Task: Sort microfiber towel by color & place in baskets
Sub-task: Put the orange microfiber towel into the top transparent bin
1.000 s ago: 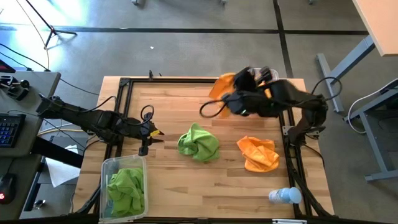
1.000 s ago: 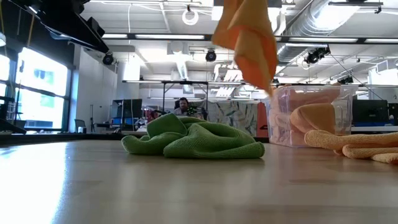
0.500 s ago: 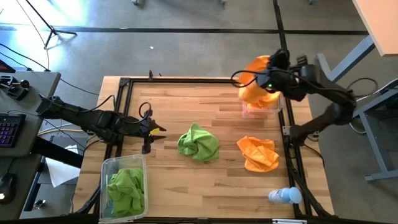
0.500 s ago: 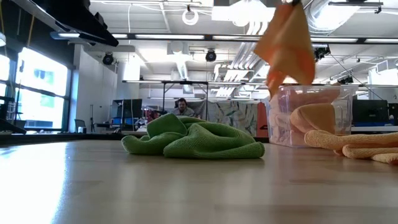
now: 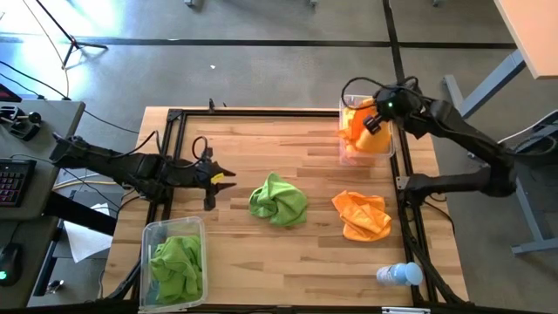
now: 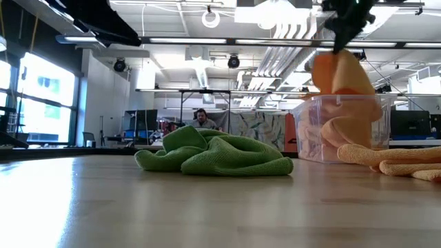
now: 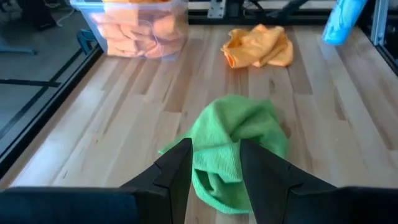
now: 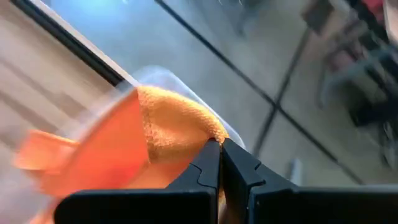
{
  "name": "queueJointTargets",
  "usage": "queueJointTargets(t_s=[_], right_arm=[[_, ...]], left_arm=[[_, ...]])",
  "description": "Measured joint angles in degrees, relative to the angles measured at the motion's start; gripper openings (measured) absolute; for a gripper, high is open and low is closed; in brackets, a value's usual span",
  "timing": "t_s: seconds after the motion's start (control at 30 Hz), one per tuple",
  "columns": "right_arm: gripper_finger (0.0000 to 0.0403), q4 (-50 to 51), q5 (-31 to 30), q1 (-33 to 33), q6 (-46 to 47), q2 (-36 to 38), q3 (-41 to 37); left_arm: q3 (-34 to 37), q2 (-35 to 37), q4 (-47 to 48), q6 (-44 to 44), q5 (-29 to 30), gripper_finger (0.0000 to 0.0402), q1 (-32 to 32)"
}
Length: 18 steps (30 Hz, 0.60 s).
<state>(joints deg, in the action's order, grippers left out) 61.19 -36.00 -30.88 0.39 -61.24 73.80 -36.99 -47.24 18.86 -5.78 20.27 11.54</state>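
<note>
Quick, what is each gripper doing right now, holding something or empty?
Left gripper: open, empty, aimed at the green towel on the table.
Right gripper: closed on an orange towel, over the orange basket.

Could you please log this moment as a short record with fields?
right tool: shut on orange towel, over far right basket
left tool: open, hovering at table's left side, facing loose green towel
near left basket: holds green towels
loose on table: one green towel, one orange cloth
other: bottle
</note>
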Motion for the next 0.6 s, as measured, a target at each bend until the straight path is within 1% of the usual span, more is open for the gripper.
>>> queueJointTargets(t_s=[0.03,0.07,0.13,0.17,0.23,0.33,0.37,0.47,0.6], right_arm=[[0.0,0.05,1.11,-2.16,-0.51,0.29,-1.17],[0.0,-0.05,3.61,-4.07,-1.54,0.41,-2.1],[0.0,-2.2,11.19,-6.93,-4.75,0.26,-3.65],[0.0,-3.83,13.71,-7.7,-6.48,-0.04,-4.32],[0.0,-5.04,13.79,-8.47,-8.72,-1.35,-5.33],[0.0,-4.83,9.96,-10.19,-11.71,-4.49,-5.42],[0.0,-4.61,9.53,-10.76,-13.14,-5.68,-5.42],[0.0,-3.32,9.35,-11.48,-18.14,-9.65,-5.42],[0.0,0.56,9.62,-11.52,-21.39,-15.25,-5.42]], left_arm=[[0.0,0.0,-0.27,0.0,0.0,0.0122,-0.15],[0.0,0.0,-0.64,0.0,0.02,0.0122,-0.33],[0.0,0.0,-1.15,0.0,0.1,0.0122,-0.65],[0.0,0.0,-1.18,0.0,0.12,0.0122,-0.83],[0.0,0.0,-1.19,-0.08,0.13,0.0122,-1.18],[0.0,0.0,-1.21,-0.11,0.13,0.0122,-1.54],[0.0,0.0,-1.22,-0.09,0.13,0.0122,-1.51],[0.0,-0.16,-1.21,-0.09,0.13,0.0122,-1.51],[0.0,-0.81,-1.02,-0.11,0.46,0.0122,-1.51]])
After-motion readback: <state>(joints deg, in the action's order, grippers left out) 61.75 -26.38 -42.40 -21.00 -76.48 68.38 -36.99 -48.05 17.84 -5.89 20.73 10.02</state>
